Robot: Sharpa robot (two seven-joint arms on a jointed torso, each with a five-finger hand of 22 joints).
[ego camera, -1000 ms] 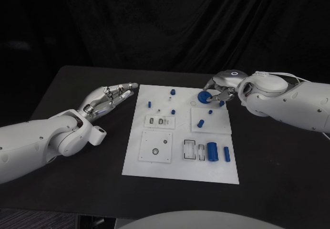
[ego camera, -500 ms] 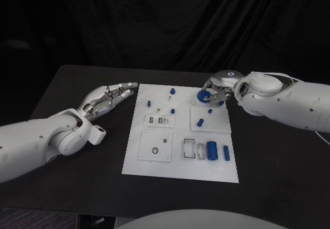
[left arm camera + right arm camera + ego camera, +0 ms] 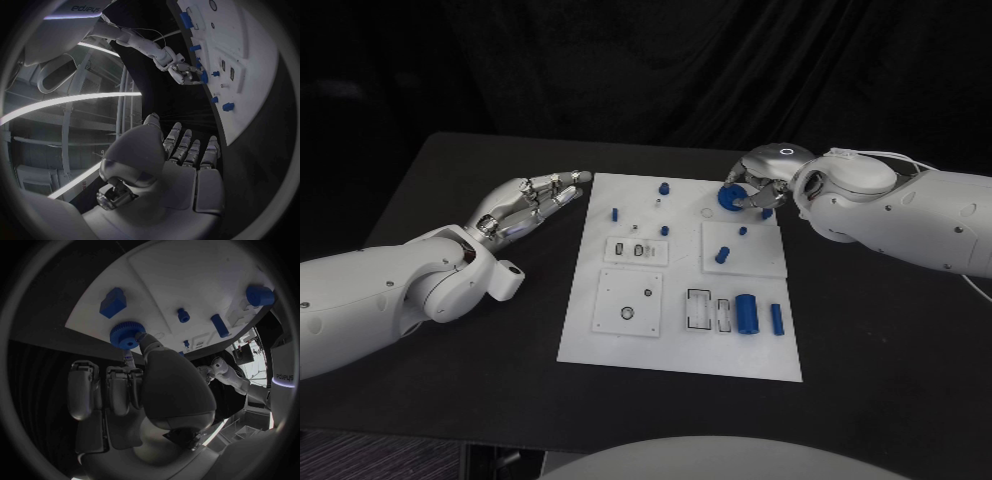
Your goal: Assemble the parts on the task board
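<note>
I've got the right hand point(image 3: 759, 187) pinching the blue gear point(image 3: 728, 198) at the task board point(image 3: 678, 350)'s far right corner, low over it, probably to seat it. Left hand point(image 3: 528, 205) empty, fingers straight, parked beside the board.

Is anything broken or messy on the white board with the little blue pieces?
Nothing looks broken or spilled. The task board lies flat, and the blue parts sit tidily on it. The right hand touches a blue gear at the far edge; the left hand rests open beside the board.
</note>
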